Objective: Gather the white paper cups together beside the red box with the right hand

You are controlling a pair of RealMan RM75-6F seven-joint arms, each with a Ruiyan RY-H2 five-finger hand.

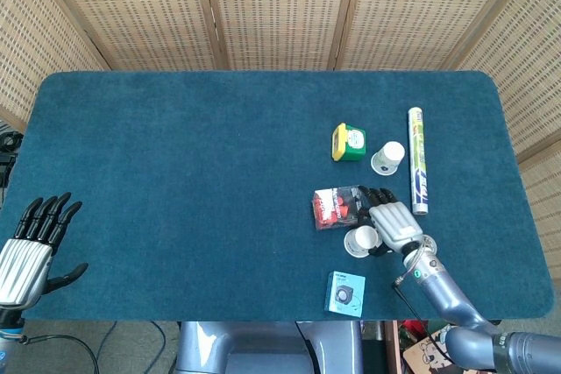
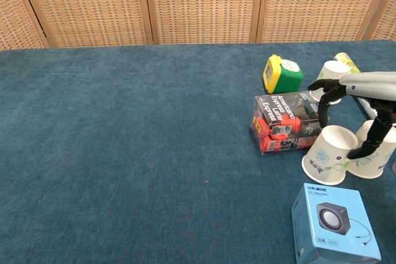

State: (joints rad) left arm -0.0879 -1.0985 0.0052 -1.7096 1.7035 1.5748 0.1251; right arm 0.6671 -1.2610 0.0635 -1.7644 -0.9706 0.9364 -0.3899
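Note:
The red box (image 1: 334, 207) (image 2: 283, 130) lies right of the table's middle. Just beside it a white paper cup (image 1: 358, 240) (image 2: 327, 154) stands upside down, mouth on the table. A second cup (image 2: 374, 154) lies to its right, mostly hidden in the head view. My right hand (image 1: 388, 220) (image 2: 361, 88) arches over both with fingers spread; its fingertips (image 2: 321, 94) hang by the box and its thumb sits between the cups. A third cup (image 1: 388, 158) (image 2: 333, 76) stands apart, further back. My left hand (image 1: 31, 248) hovers open at the front left.
A green and yellow tape measure (image 1: 348, 142) (image 2: 282, 74) sits behind the red box. A long white tube (image 1: 418, 171) lies to the right of the far cup. A light blue speaker box (image 1: 345, 292) (image 2: 334, 222) lies near the front edge.

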